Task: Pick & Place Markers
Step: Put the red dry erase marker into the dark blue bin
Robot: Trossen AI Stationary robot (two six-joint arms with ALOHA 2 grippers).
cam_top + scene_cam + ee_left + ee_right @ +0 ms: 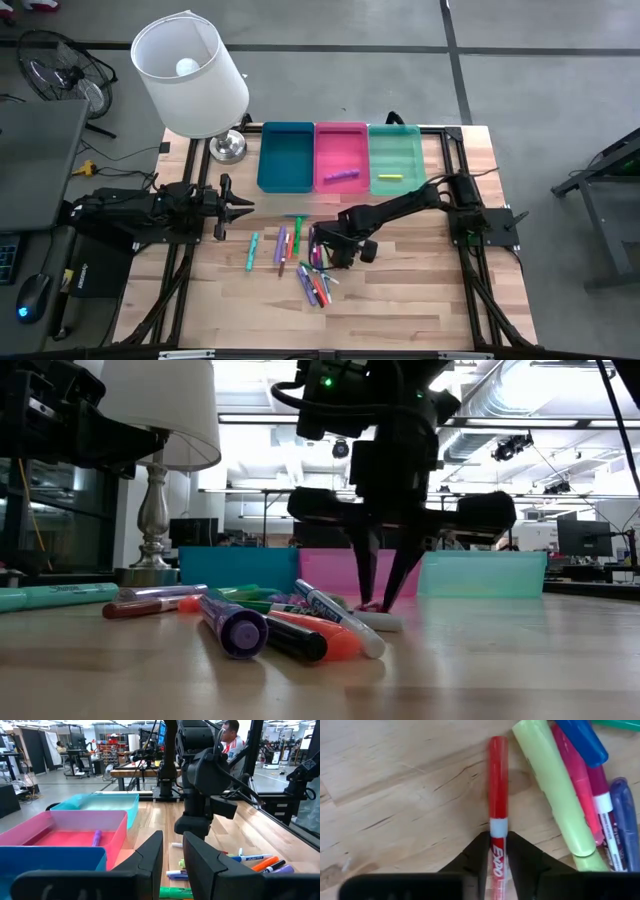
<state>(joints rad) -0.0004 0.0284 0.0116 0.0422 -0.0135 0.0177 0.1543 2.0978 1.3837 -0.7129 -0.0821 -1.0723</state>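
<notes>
A slim red marker pen with a white band and printed barrel (pixel 497 810) lies flat on the pale wooden worktop (pixel 395 795), and its barrel is clamped between the two dark fingers of the right pincer (pixel 497 857), which is closed on it and pointed straight down at the board. Just beside this pen, a cluster of loose markers (pixel 312 280) is seen near the middle of the worktop: a thick yellow-green pen (pixel 552 785), a pink one (pixel 577 780) and a dark blue one (pixel 582 740) lie side by side, touching. Further pens, teal (pixel 252 250), purple (pixel 281 246) and green (pixel 297 234), lie a little apart towards the left arm.

Along the far edge three rectangular plastic trays are set side by side: a blue tray (pixel 285 175), a pink tray (pixel 341 135) holding a purple marker (pixel 340 176), and a green tray (pixel 396 135) holding a yellow marker (pixel 390 177).

The left pincer (pixel 240 209) is held near the worktop's left side, well apart from the pens, its fingers nearly together with a narrow gap and nothing between them. A white-shaded lamp on a silver base (pixel 190 75) stands at the far left corner.
</notes>
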